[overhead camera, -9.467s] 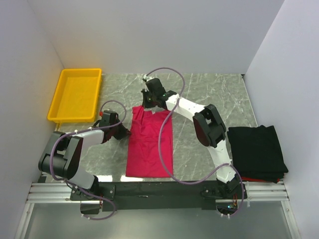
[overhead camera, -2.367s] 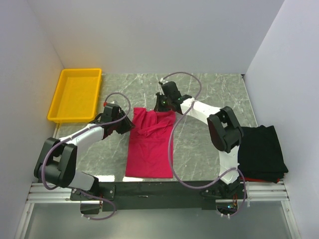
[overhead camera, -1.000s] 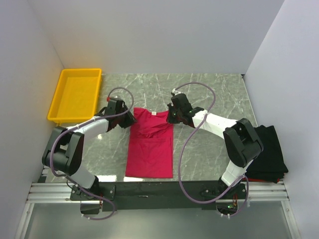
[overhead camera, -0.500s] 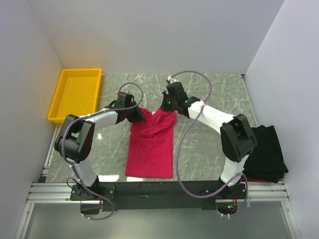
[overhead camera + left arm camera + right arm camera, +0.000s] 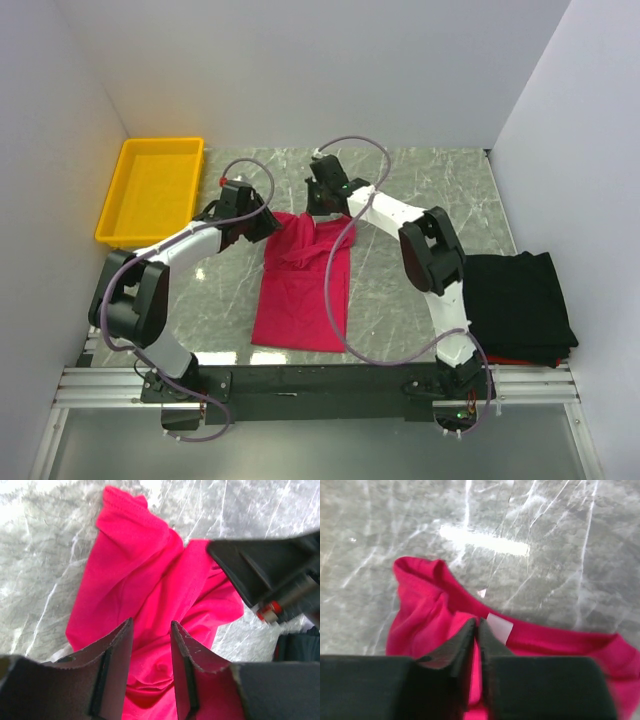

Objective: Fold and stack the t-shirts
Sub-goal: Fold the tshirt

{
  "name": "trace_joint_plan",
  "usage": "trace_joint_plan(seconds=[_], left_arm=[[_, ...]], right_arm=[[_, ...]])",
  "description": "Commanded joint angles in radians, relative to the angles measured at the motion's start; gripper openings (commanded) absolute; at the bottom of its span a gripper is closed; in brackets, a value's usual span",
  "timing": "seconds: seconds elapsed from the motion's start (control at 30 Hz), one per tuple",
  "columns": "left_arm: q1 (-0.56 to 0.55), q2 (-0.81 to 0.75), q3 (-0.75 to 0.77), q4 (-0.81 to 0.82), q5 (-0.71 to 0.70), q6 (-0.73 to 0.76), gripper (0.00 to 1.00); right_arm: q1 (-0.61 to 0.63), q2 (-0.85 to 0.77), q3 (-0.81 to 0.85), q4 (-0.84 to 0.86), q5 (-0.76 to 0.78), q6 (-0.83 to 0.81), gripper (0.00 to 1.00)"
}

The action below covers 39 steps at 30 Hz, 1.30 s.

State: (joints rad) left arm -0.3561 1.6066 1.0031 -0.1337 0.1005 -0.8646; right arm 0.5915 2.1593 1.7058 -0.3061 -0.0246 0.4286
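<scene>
Now, crimson-pink t-shirt [image 5: 300,290]: is lying lengthwise at mid tabletop [image 5: 420,180], its near part flat, its far end bunching up in folds.
Left end effector [image 5: 149,626]: is hanging over the shirt's far left part, released, fingers standing apart with pink cloth showing through the gap.
Right end effector [image 5: 476,624]: is hovering at the collar beside the white label [image 5: 499,627], fingers pressing almost together; whether cloth is being pinched cannot be told.
Black t-shirt [image 5: 515,300]: is resting folded at the tabletop's right edge, well apart.
Yellow tray [image 5: 163,143]: is sitting at the far left corner.
</scene>
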Motion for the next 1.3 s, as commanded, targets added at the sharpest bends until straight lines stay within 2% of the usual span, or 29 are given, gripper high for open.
trace_joint_plan(seconds=[0.0, 0.07, 0.1, 0.2, 0.3, 0.6, 0.73, 1.0, 1.27], left_arm=[[-0.003, -0.028, -0.017, 0.016, 0.030, 0.038, 0.42], [-0.012, -0.025, -0.021, 0.016, 0.038, 0.055, 0.43], [-0.017, -0.022, -0.017, 0.011, 0.033, 0.059, 0.43], [-0.044, -0.004, -0.003, -0.012, 0.028, 0.087, 0.44], [-0.084, 0.007, 0.017, -0.047, -0.010, 0.117, 0.46], [-0.224, -0.005, 0.057, -0.147, -0.182, 0.203, 0.49], [-0.277, 0.010, 0.084, -0.173, -0.240, 0.233, 0.49], [-0.345, 0.094, 0.178, -0.248, -0.357, 0.257, 0.46], [-0.380, 0.141, 0.210, -0.285, -0.395, 0.259, 0.34]], right_arm=[[0.004, 0.040, 0.103, -0.042, -0.003, -0.034, 0.18], [-0.001, 0.068, 0.156, -0.076, 0.002, -0.047, 0.25], [-0.007, 0.066, 0.169, -0.085, 0.006, -0.050, 0.32], [-0.025, 0.031, 0.172, -0.100, 0.020, -0.053, 0.41], [-0.053, -0.074, 0.109, -0.106, 0.044, -0.036, 0.44], [-0.107, -0.369, -0.273, -0.030, 0.080, 0.035, 0.43], [-0.108, -0.423, -0.379, 0.002, 0.074, 0.055, 0.43], [-0.107, -0.426, -0.433, 0.018, 0.061, 0.070, 0.41], [-0.107, -0.397, -0.446, 0.028, 0.046, 0.079, 0.41]])
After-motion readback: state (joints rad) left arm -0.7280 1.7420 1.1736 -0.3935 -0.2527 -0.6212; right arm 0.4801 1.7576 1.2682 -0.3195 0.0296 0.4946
